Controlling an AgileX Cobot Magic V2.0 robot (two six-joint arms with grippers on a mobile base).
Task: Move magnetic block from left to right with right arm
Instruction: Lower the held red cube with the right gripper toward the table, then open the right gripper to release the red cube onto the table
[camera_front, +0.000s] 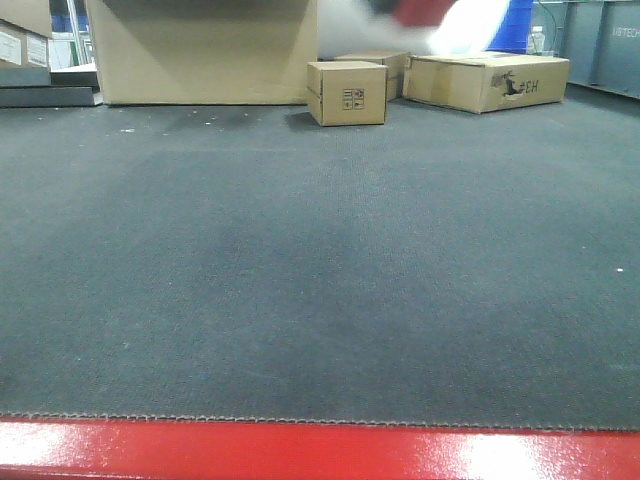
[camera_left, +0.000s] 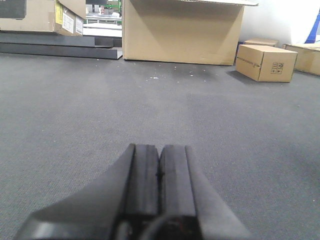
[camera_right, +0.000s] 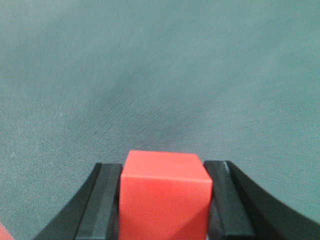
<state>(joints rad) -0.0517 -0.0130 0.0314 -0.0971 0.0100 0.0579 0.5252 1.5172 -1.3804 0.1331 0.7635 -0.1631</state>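
red cubes (camera_right: 165, 197): 1 | cardboard boxes (camera_front: 346, 93): 4 on carpet | tools (camera_left: 160, 172): 2

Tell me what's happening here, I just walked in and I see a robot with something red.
The right pincer is shut on the magnetic block, a small red cube held between its two black fingers above the grey carpet. The left pincer is shut with nothing in it and points across the carpet toward some cardboard boxes. In the front view, the right arm and the cube show blurred at the top edge.
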